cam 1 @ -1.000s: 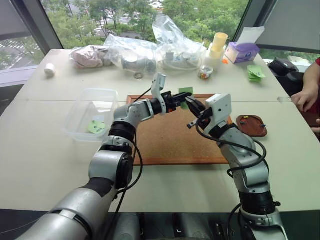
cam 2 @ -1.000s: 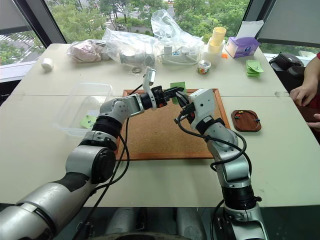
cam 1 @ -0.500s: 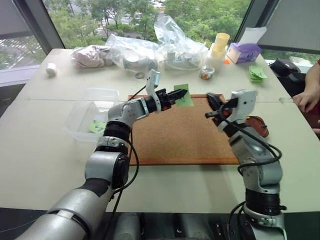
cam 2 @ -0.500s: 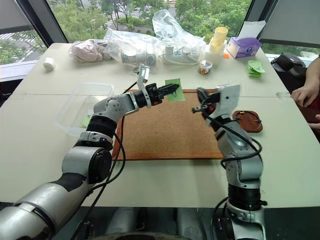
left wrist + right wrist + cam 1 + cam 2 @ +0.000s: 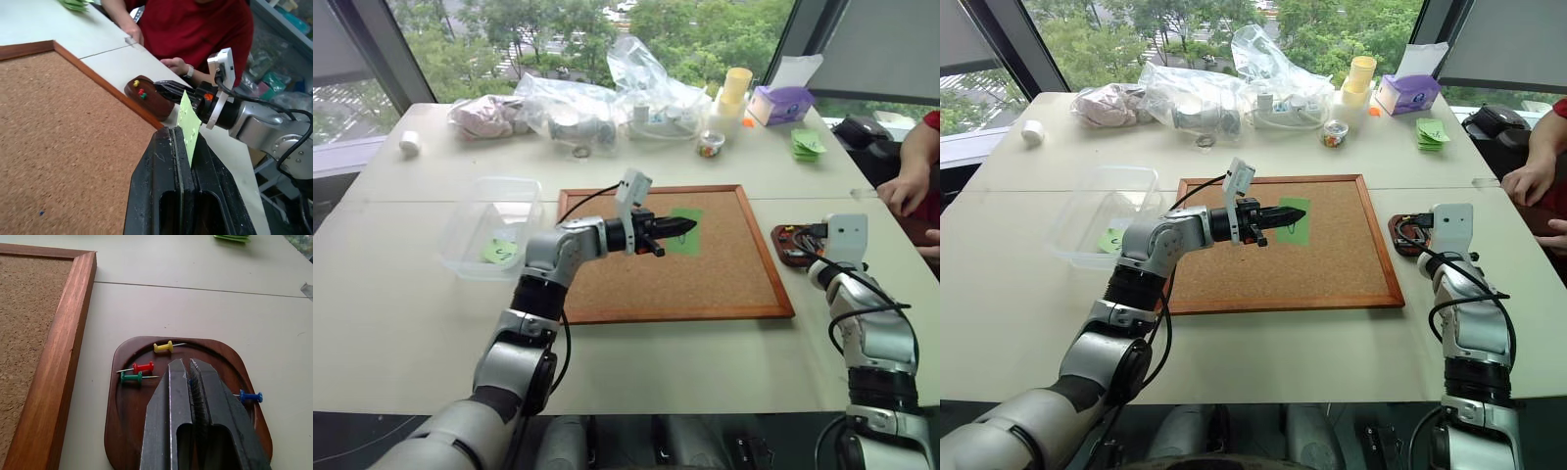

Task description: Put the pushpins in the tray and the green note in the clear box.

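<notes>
Now the green note [image 5: 189, 121] is clamped in the left hand [image 5: 677, 229] over the corkboard [image 5: 724, 284]; the clear box [image 5: 494, 223] lies leftward; the right hand [image 5: 190, 382] is closed above the tray [image 5: 122, 431].

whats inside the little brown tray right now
Four pushpins lie in the tray: yellow, red, green and blue. The shut right gripper covers the tray's middle, so anything beneath it is hidden.

bright daylight from the windows [image 5: 558, 39] (soft shadows), wrist foregrounds slightly blurred.
</notes>
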